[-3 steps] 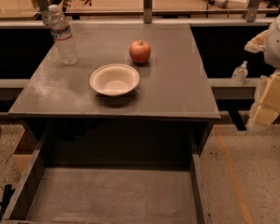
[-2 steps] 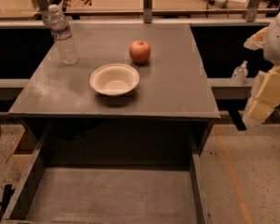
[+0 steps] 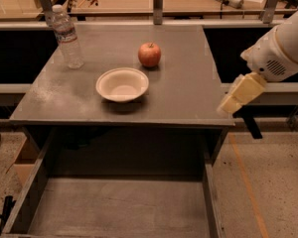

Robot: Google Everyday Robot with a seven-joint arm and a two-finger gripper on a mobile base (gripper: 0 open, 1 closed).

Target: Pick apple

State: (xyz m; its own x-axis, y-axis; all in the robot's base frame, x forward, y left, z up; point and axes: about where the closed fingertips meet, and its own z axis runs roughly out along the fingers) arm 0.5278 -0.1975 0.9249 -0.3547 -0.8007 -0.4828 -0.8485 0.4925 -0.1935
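A small red apple [image 3: 149, 54] with orange patches stands on the grey table [image 3: 188, 98], toward the back middle. My gripper [image 3: 229, 104] hangs at the table's right edge on a white arm, lower and well to the right of the apple, not touching it. Its cream fingers point down and to the left.
A cream bowl [image 3: 122, 85] sits just in front and left of the apple. A clear water bottle [image 3: 67, 36] stands at the table's back left. An open drawer [image 3: 119, 202] juts out below the table front. A wooden bench with tools lies behind.
My gripper and arm have moved left and slightly down, toward the table's right edge. The apple, bowl and bottle have not moved.
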